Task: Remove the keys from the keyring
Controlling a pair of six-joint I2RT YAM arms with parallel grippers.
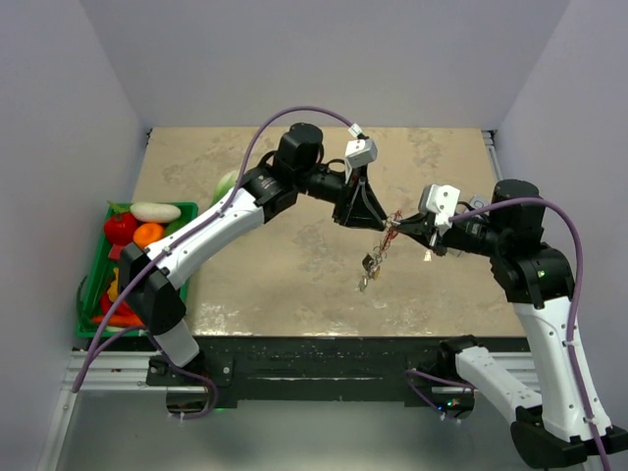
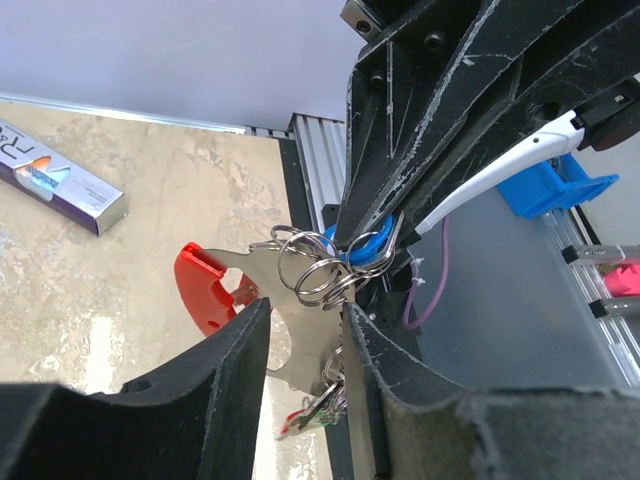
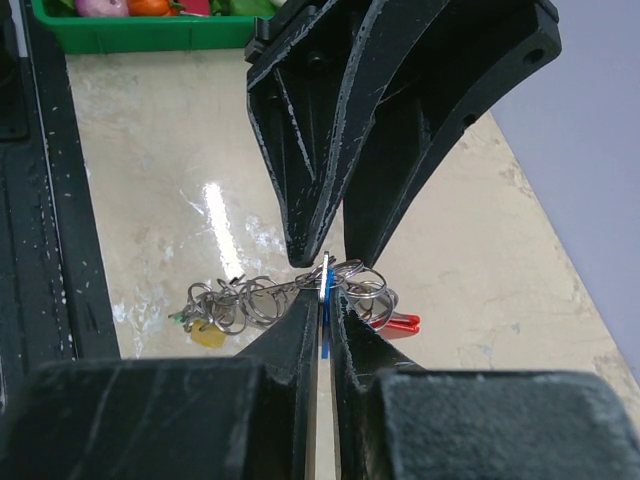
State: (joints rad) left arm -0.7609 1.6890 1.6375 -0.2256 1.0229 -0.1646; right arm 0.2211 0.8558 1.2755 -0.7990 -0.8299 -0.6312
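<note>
The keyring (image 2: 310, 268), a tangle of silvery rings, hangs in the air between my two grippers. My right gripper (image 3: 325, 300) is shut on a blue-headed key (image 3: 325, 290), seen edge-on. The same blue key (image 2: 362, 247) shows in the left wrist view. The keyring's flat metal fob with a red end (image 2: 200, 290) hangs just beyond my left gripper's open fingertips. More keys (image 1: 369, 270) dangle on a chain of rings below, one with a yellow tag (image 3: 208, 335). In the top view the left gripper (image 1: 373, 224) and right gripper (image 1: 397, 228) meet over the table's middle.
A green basket (image 1: 98, 285) of vegetables sits off the table's left edge. A white-and-purple box (image 2: 55, 180) lies on the marbled tabletop (image 1: 294, 275). Something green (image 1: 226, 184) shows behind the left arm. A blue part (image 2: 550, 190) lies beyond the table's edge rail.
</note>
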